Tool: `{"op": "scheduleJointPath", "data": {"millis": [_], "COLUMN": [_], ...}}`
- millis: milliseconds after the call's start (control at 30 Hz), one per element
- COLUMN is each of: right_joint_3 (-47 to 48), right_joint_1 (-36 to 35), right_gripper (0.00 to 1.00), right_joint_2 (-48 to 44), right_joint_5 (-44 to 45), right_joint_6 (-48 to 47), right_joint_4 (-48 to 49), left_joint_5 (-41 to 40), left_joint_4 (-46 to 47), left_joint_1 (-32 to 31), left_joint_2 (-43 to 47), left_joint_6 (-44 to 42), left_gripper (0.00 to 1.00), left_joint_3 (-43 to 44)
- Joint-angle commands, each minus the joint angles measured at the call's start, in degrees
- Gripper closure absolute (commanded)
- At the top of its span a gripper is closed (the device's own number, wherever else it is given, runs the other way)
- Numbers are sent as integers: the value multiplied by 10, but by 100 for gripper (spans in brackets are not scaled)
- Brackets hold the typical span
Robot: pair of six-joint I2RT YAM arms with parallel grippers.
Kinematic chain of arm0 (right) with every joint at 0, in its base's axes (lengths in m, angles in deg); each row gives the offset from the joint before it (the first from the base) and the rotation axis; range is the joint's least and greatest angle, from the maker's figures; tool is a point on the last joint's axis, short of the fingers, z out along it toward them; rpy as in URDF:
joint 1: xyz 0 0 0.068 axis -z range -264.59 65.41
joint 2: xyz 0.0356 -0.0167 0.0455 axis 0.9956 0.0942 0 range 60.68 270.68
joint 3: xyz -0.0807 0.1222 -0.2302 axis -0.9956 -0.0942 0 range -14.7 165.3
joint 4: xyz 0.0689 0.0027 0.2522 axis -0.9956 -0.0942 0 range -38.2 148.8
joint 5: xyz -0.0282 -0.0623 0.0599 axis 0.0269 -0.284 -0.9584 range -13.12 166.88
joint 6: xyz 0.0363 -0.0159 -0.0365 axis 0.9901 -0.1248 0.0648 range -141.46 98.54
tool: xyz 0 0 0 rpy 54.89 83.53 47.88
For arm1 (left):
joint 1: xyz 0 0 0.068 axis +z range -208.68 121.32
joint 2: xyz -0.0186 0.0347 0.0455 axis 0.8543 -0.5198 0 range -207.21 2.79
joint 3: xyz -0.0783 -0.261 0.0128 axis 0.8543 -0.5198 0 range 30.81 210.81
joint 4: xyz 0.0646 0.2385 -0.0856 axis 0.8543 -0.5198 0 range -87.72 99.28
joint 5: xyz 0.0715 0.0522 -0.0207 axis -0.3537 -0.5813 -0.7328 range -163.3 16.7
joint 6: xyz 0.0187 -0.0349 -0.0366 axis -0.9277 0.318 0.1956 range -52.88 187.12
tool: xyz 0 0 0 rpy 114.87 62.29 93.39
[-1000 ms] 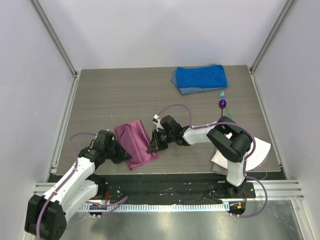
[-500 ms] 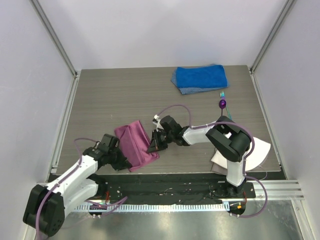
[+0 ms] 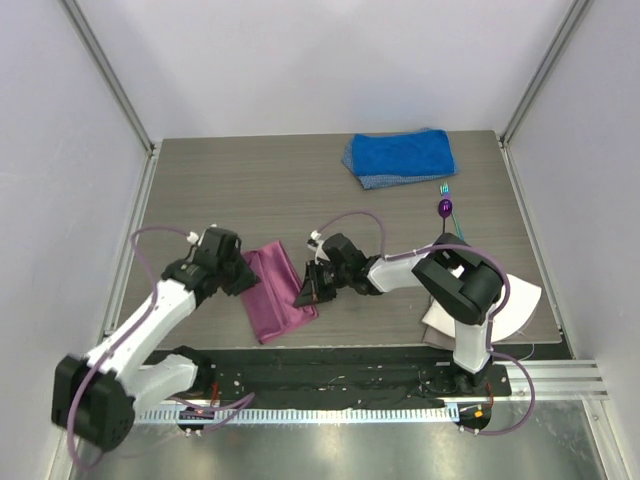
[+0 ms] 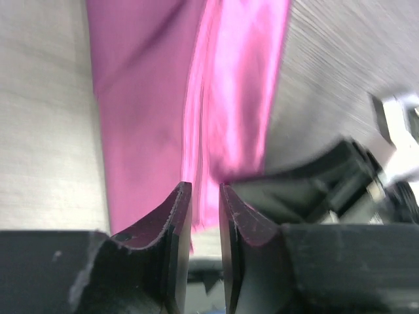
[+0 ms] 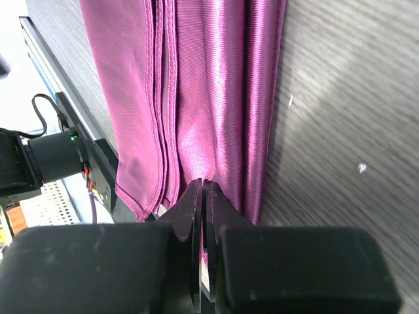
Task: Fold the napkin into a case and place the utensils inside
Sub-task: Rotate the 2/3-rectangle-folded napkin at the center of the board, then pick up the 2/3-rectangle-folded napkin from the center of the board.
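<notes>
While the right gripper (image 3: 306,293) pinches the right edge of the napkin (image 3: 272,290), the left gripper (image 3: 243,275) (jaws narrowly parted, seemingly empty) sits just beside its left edge, the strip's long axis running far-to-near between them.

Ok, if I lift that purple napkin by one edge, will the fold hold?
Probably not: the napkin looks thin and soft, with loose stacked layers, so it would likely droop and unfold. Its sheen suggests slippery fabric; pushed, layers may slide apart.
</notes>
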Motion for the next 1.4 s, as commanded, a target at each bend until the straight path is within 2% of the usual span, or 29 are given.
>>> {"op": "scheduleJointPath", "data": {"millis": [0,133,467,667,767,800,867,900,967,1000,1033,1133,1267,1367], "right_joint_3": [-14,-20,-49,-20,0,4,7,5,0,-2,-5,-15,-45,-59], "right_joint_1": [-5,-6,-27,-46,-37,-31,-13,-7,8,22,32,77,149,197], "right_gripper": [99,99,99,99,98,97,93,84,77,72,64,54,45,39], "right_joint_2": [-21,-19,-24,-4,-36,-47,-82,-97,-136,-148,-158,-194,-230,-254], "right_joint_5": [14,16,39,27,30,33,35,41,51,57,69,80,84,74], "right_joint_6": [3,9,54,86,60,51,31,24,1,-7,-14,-39,-50,-64], "right_joint_4": [13,20,69,97,49,34,-2,-14,-57,-72,-87,-134,-178,-192], "left_joint_5": [-35,-56,-45,29,60,68,74,72,55,50,46,0,-94,-159], "left_joint_4": [40,68,135,182,182,182,176,170,142,132,122,67,30,-6], "left_joint_1": [14,22,38,38,36,36,31,27,9,0,-9,-62,-198,-270], "left_joint_2": [-123,-210,-369,-390,-377,-352,-321,-288,-250,-236,-207,-168,-141,-169], "left_joint_6": [-54,-78,-112,-155,-180,-181,-184,-185,-187,-187,-187,-170,-95,-49], "left_gripper": [76,80,82,77,74,69,64,59,56,50,47,43,38,37], "left_joint_3": [44,78,130,162,171,167,151,145,131,127,124,116,102,113]}}
